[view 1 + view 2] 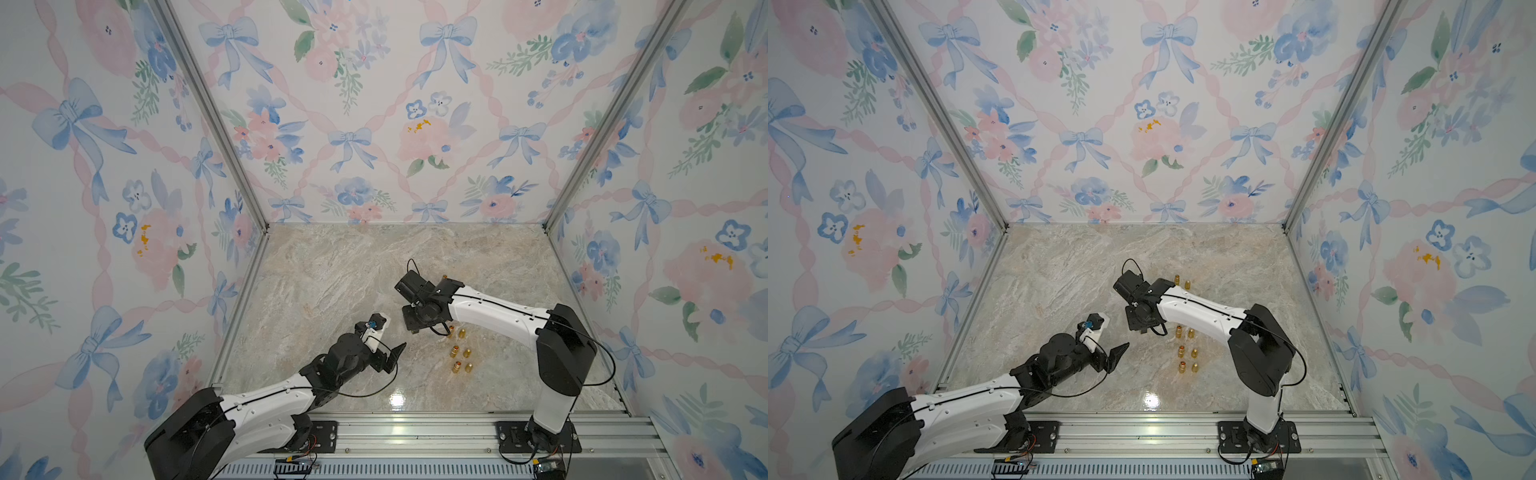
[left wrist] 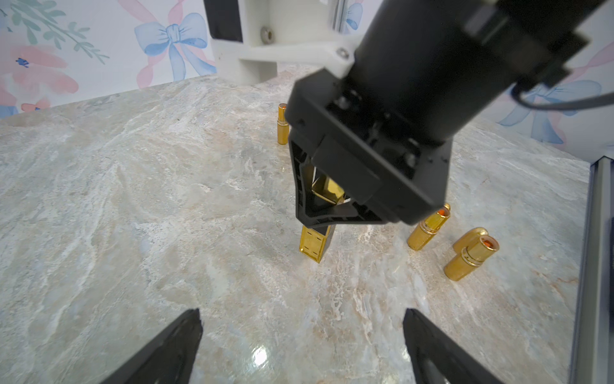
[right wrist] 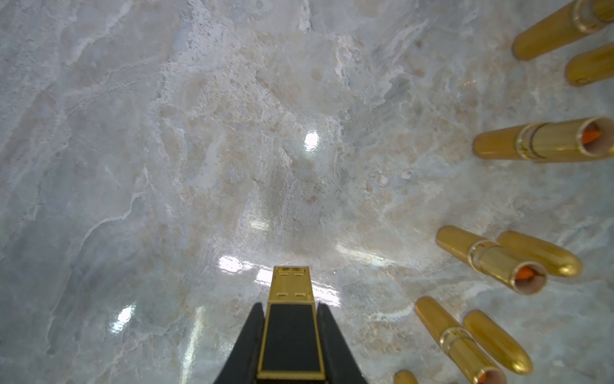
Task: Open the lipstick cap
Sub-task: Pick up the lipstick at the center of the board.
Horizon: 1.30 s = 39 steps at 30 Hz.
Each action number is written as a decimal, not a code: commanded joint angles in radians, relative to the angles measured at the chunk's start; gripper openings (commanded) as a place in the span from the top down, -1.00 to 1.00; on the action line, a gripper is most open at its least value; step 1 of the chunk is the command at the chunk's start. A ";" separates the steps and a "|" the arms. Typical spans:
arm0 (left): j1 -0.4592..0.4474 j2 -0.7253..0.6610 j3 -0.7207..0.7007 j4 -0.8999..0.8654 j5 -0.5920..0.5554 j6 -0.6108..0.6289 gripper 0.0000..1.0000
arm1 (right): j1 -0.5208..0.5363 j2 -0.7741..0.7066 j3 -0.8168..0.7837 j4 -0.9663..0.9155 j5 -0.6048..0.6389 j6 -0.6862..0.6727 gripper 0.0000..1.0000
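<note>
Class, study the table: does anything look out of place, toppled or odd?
Nothing spilled or toppled. One oddity: the square black-and-gold lipstick clamped in the right hand differs from the round gold tubes, which stand uncapped beside their caps.

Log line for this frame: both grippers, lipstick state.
right gripper: shut on closed square lipstick, upright | left gripper: open, empty | table: round lipsticks opened, caps beside

Seen from above, the table (image 1: pixel 332 266) lies bare from 9 to 12 o'clock of the right claw (image 2: pixel 317 221). Gold lipsticks and caps (image 1: pixel 453 352) crowd its 4 o'clock; two more gold tubes (image 1: pixel 1187 284) stand at 1 o'clock; the left claw (image 2: pixel 302 314) hangs at 7.
</note>
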 commanded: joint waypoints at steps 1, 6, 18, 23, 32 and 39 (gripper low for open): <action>0.005 0.027 0.031 0.018 0.100 0.075 -0.92 | -0.028 -0.079 0.015 -0.076 -0.127 -0.087 0.60; 0.005 0.079 0.075 0.030 0.158 0.109 -0.68 | -0.068 -0.147 0.008 -0.141 -0.243 -0.131 0.60; -0.020 0.182 0.112 0.167 0.203 0.101 -0.30 | -0.117 -0.255 -0.064 -0.080 -0.475 -0.081 0.59; -0.029 0.200 0.113 0.206 0.222 0.108 -0.06 | -0.120 -0.249 -0.084 -0.040 -0.526 -0.048 0.59; -0.039 0.211 0.104 0.218 0.169 0.112 0.29 | -0.131 -0.257 -0.101 -0.020 -0.536 -0.031 0.60; -0.043 0.206 0.094 0.217 0.149 0.110 0.60 | -0.132 -0.263 -0.106 -0.016 -0.536 -0.028 0.59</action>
